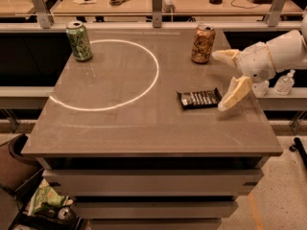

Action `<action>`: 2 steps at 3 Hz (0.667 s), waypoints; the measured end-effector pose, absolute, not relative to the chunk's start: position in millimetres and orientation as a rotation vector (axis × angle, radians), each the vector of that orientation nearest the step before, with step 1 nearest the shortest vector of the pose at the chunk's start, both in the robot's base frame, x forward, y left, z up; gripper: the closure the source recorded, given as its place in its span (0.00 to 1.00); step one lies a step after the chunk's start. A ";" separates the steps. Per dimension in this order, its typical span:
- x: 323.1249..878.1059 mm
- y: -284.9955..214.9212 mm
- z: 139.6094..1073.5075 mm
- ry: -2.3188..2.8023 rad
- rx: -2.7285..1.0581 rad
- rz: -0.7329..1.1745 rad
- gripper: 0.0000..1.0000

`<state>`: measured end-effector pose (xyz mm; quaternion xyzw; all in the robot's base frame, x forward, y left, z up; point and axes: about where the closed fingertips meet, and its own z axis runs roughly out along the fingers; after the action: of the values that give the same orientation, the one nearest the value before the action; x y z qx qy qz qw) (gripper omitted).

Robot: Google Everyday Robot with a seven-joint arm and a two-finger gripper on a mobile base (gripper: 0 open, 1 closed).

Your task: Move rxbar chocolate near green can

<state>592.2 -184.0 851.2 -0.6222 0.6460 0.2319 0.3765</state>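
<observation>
The rxbar chocolate (199,98), a flat black wrapped bar with white lettering, lies on the grey table (120,128) at the right of middle. The green can (79,41) stands upright at the table's far left corner. My gripper (223,80) is open at the table's right side, just right of the bar. One pale finger points down beside the bar's right end. The other finger reaches left toward the brown-orange can. The gripper holds nothing.
A brown-orange can (203,43) stands upright at the far right, behind the bar. A white circle (152,75) is marked on the tabletop. A small clear bottle (284,83) stands on the shelf beyond the table's right edge.
</observation>
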 end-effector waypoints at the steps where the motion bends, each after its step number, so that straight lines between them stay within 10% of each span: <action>1: 584.6 -178.3 841.5 1.640 -1.594 0.628 0.00; 2: 579.3 -175.9 835.8 1.639 -1.594 0.648 0.00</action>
<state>579.3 -175.9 835.8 -0.6224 0.6397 0.2530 0.3734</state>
